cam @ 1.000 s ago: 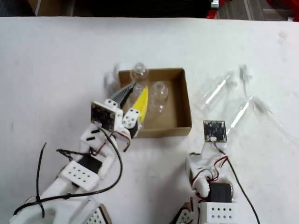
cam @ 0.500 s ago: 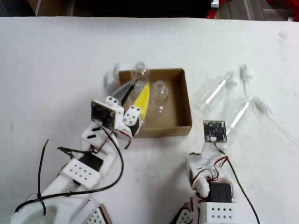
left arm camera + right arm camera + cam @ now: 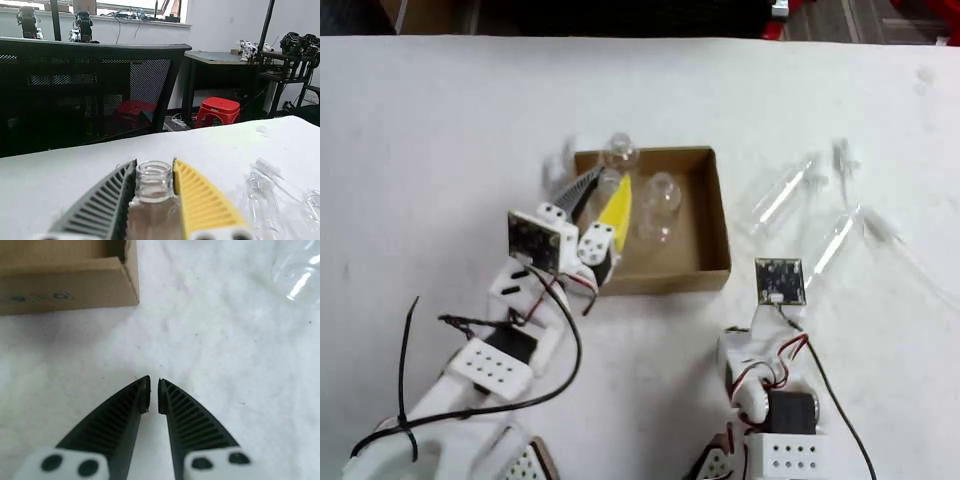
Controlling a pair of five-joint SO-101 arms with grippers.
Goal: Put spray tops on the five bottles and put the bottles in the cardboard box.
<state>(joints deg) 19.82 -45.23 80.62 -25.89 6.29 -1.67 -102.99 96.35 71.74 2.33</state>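
Left gripper (image 3: pixel 611 179), clamping a bottle (image 3: pixel 153 186), has shifted slightly within the cardboard box (image 3: pixel 716 215).

We see the left gripper (image 3: pixel 610 180) closed tight on the held bottle (image 3: pixel 153 182) in the far left part of the cardboard box (image 3: pixel 665 282), so that part is blocked. A standing bottle (image 3: pixel 660 192) fills the middle of the box. We see bare floor along the box's right wall. To the right of the box, a lying bottle (image 3: pixel 782 195) and a second lying bottle (image 3: pixel 835 240) are in the way. There is open table (image 3: pixel 210 330) in front of the box's right corner.
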